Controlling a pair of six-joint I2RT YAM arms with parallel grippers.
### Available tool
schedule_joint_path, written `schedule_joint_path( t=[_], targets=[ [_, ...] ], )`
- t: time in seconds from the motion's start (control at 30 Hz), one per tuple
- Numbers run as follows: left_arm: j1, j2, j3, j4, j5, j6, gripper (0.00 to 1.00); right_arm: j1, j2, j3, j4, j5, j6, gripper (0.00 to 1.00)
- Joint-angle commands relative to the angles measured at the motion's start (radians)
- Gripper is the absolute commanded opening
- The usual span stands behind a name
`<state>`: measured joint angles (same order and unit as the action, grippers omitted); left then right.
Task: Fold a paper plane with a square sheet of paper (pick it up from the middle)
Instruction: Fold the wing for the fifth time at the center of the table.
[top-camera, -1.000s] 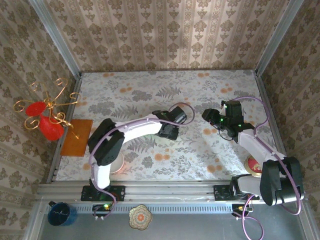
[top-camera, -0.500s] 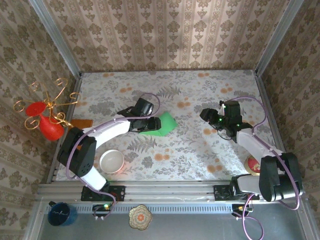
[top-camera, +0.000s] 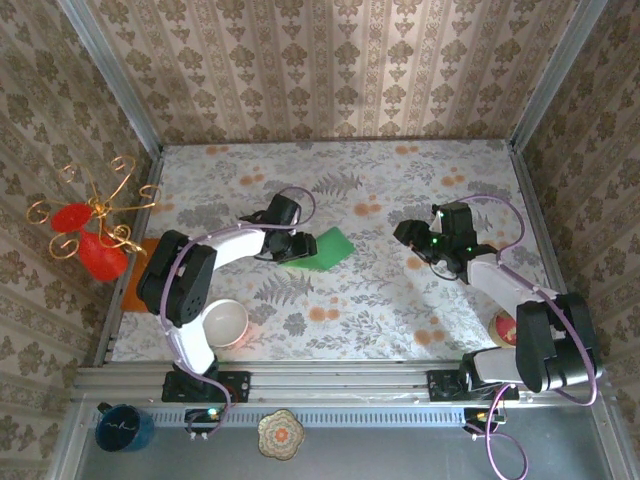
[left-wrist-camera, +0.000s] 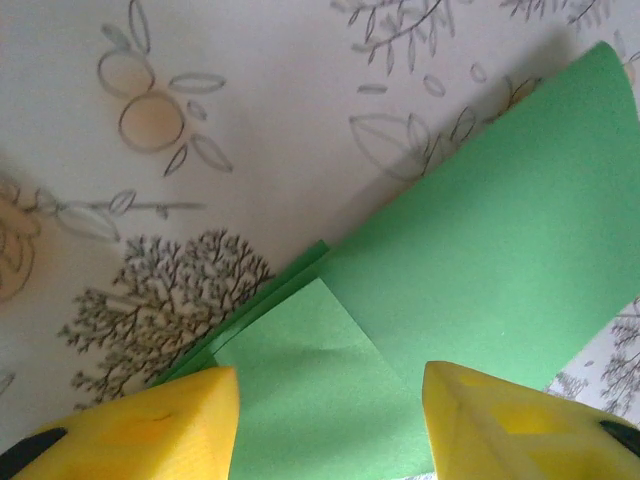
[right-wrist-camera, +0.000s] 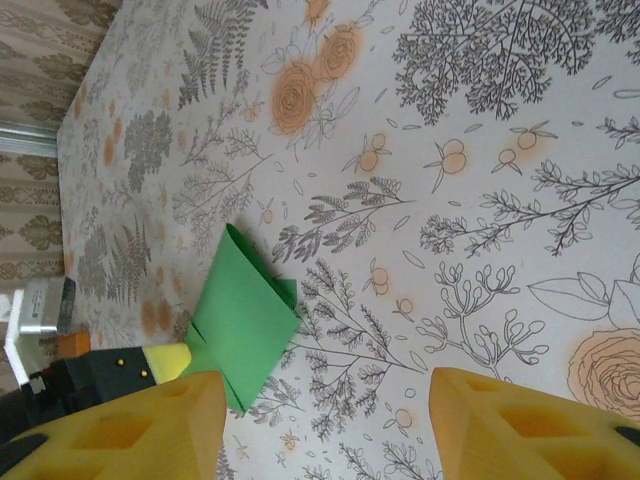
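While the green sheet (top-camera: 328, 247) lies part-folded —
left gripper (left-wrist-camera: 330, 400) gapes over its edge; right gripper (right-wrist-camera: 328, 392) gapes empty, well apart.

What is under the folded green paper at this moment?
The green paper lies on the floral table; its own folded layers overlap. The table beneath it is covered.

Floral table (top-camera: 400, 190): green folded paper (top-camera: 330, 250), white bowl (top-camera: 225, 323), orange sheet (top-camera: 132, 285).

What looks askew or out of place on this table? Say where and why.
The green paper looks untidy: in the left wrist view its folded layers sit misaligned along one edge, and its far flap lifts off the tablecloth.
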<state>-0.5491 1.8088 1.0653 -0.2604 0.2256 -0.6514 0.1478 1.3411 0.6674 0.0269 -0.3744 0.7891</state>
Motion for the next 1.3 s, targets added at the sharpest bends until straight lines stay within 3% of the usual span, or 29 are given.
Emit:
schedule_joint_path(
  t=[0.0, 0.2, 0.37, 0.67, 0.87, 1.27],
  targets=[
    [0.008, 0.028, 0.030, 0.016, 0.012, -0.023, 0.52, 0.015, 0.019, 0.012, 0.014, -0.014, 0.017, 0.58],
    [-0.010, 0.074, 0.027, 0.003, 0.029, -0.138, 0.50, 0.078, 0.075, 0.006, 0.015, -0.010, 0.074, 0.58],
    [-0.046, 0.103, 0.029, -0.048, 0.042, -0.325, 0.49, 0.174, 0.111, -0.011, 0.038, 0.013, 0.176, 0.57],
    [-0.121, 0.046, -0.059, 0.084, 0.049, -0.610, 0.49, 0.327, 0.173, -0.038, 0.130, 0.067, 0.348, 0.55],
    [-0.132, 0.026, -0.102, 0.126, 0.028, -0.695, 0.49, 0.386, 0.261, -0.014, 0.175, 0.077, 0.417, 0.50],
    [-0.133, 0.003, -0.147, 0.148, 0.022, -0.731, 0.49, 0.392, 0.345, 0.044, 0.182, 0.130, 0.431, 0.32]
  ],
)
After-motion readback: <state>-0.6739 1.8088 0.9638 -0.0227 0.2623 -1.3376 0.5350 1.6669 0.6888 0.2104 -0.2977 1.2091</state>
